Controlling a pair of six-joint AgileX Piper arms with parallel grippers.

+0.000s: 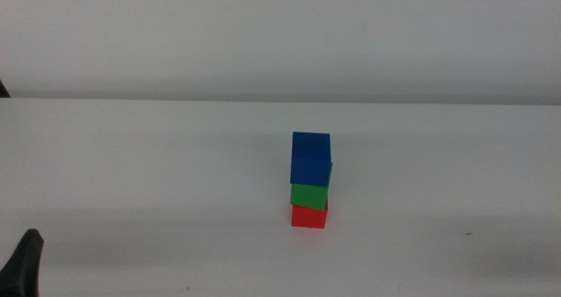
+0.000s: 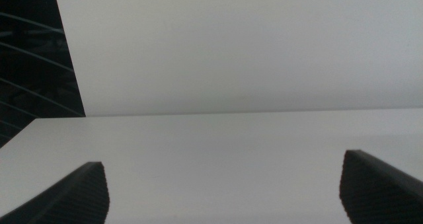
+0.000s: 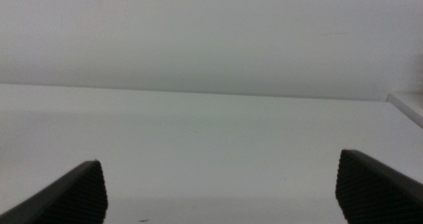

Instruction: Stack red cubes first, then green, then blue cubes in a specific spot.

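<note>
Red at the bottom, green in the middle, blue on top: from my middle camera I see the three small matte cubes stacked just right of the frame's centre on the plain white table. The small solid red cube sits directly on the table, the small solid green cube rests on it, and the small solid deep blue cube crowns the pile, its right edge hanging out slightly past the green one. Nothing touches the stack. My left claw shows only as a dark tip in the lower left corner of the middle view, well apart from the cubes; in its own wrist view its jaws stand wide, with only bare white table between them. My right claw is out of the middle view; its wrist camera shows its two dark jaws spread wide too, empty, over bare table. Neither wrist camera catches any cube.
</note>
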